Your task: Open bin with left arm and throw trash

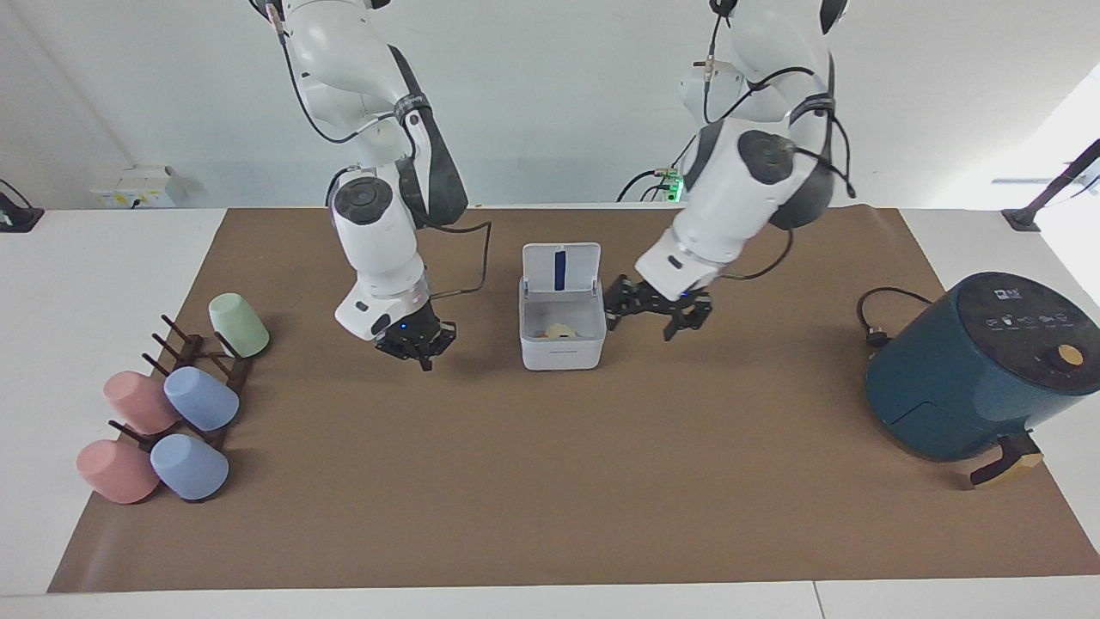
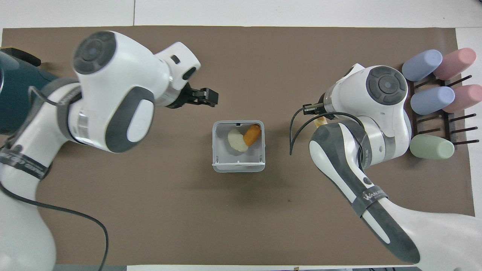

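With lid up, bin (image 1: 561, 327) mid-frame holds cream lump (image 2: 236, 141) and orange piece (image 2: 252, 134) | left gripper (image 1: 656, 311) spread, empty | right gripper (image 1: 416, 340) — pinching yellowish scrap (image 2: 320, 121), undropped

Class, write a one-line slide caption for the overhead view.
Open bin holds a cream lump and an orange piece; the empty left end effector hovers over the mat.

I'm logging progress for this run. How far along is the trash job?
Done: the bin has its lid open, and the cream lump and orange piece lie inside. In hand: the right claw, over the mat beside the bin, grips the yellowish lump. The left claw hangs open and empty beside the bin. Left: drop that last lump in.
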Controlling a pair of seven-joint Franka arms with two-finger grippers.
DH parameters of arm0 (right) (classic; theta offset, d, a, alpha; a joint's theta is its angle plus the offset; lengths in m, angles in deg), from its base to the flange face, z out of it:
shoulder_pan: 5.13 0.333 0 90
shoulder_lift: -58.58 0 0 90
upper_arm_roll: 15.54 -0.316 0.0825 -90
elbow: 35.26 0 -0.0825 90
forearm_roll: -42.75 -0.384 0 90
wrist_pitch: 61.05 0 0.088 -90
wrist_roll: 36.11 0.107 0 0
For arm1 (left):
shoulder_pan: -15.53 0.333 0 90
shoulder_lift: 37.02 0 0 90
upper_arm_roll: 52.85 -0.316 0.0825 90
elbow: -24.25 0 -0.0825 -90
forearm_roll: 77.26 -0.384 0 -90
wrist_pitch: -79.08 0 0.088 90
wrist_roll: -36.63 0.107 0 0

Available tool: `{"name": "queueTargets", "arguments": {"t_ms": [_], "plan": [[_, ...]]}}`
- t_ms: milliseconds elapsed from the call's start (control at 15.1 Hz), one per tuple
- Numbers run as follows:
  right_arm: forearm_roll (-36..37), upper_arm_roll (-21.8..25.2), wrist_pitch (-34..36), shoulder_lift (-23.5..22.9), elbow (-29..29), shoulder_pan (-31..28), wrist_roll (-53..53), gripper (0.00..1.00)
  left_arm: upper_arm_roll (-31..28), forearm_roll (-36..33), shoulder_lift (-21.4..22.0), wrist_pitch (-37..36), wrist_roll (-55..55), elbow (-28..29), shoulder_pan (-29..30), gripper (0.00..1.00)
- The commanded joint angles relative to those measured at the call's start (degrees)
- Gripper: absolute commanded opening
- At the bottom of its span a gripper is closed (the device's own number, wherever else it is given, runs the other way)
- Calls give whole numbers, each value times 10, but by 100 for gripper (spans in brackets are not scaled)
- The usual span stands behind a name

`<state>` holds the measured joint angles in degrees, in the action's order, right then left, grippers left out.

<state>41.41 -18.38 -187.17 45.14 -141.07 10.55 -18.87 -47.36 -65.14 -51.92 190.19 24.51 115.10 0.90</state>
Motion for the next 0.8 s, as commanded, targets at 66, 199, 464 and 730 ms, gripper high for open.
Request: {"name": "queueTargets", "arguments": {"t_ms": [66, 199, 464, 730], "plan": [[-16, -10, 9, -14, 47, 63, 185, 0, 5, -38, 47, -81, 52, -2, 80, 100], [-30, -10, -17, -15, 45, 97, 260, 0, 5, -39, 79, -133, 112, -2, 127, 100], [-39, -10, -69, -13, 30, 130, 343, 0, 4, -94, 142, -233, 148, -1, 150, 100], [-45, -12, -80, -9, 13, 143, 365, 99, 5, -120, 187, -279, 150, 32, 146, 100]]}}
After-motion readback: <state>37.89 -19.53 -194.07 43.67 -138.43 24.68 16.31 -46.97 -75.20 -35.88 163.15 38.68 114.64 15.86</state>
